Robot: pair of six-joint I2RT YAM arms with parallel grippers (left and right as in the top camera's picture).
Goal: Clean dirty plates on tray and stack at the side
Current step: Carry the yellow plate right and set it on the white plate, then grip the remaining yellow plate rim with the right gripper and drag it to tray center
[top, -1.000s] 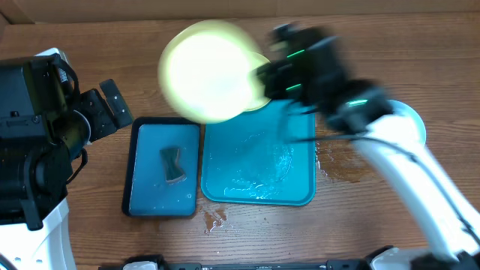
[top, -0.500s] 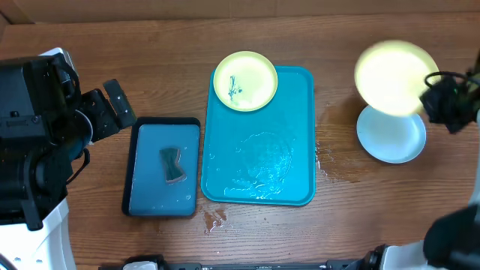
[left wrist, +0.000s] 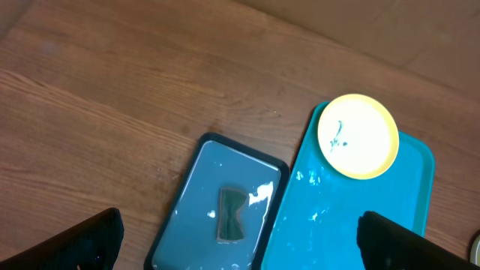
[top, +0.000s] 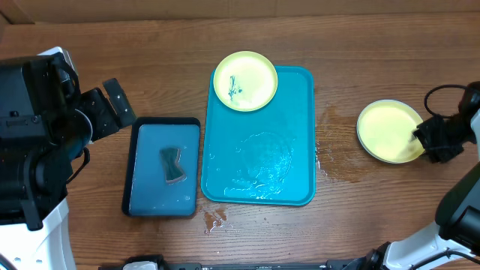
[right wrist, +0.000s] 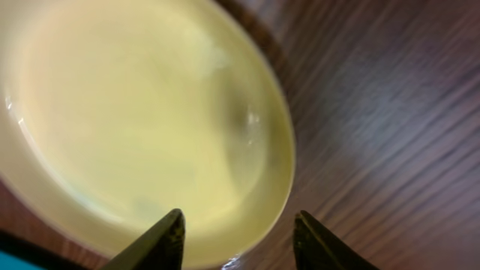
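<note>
A pale yellow-green plate (top: 388, 132) lies on the bare wood at the right, stacked on the pale blue plate (top: 358, 137), of which only a thin rim shows. My right gripper (top: 429, 142) is at that stack's right edge. In the right wrist view its fingers (right wrist: 241, 244) are open and straddle the clean plate's (right wrist: 142, 120) rim. A second yellow-green plate (top: 245, 81) with a dark smear sits at the far end of the wet turquoise tray (top: 259, 169). It also shows in the left wrist view (left wrist: 358, 136). My left gripper (top: 112, 105) is open and empty.
A smaller dark-rimmed blue tray (top: 141, 196) with a sponge (top: 174, 165) lies left of the turquoise tray. The left wrist view shows the small tray (left wrist: 189, 176), the sponge (left wrist: 232, 216) and the turquoise tray (left wrist: 352, 225). Water spots (top: 337, 163) wet the wood between tray and stack.
My right gripper carried the yellow-green plate from above the tray to the right and lowered it onto the blue plate. The left arm has not moved.
</note>
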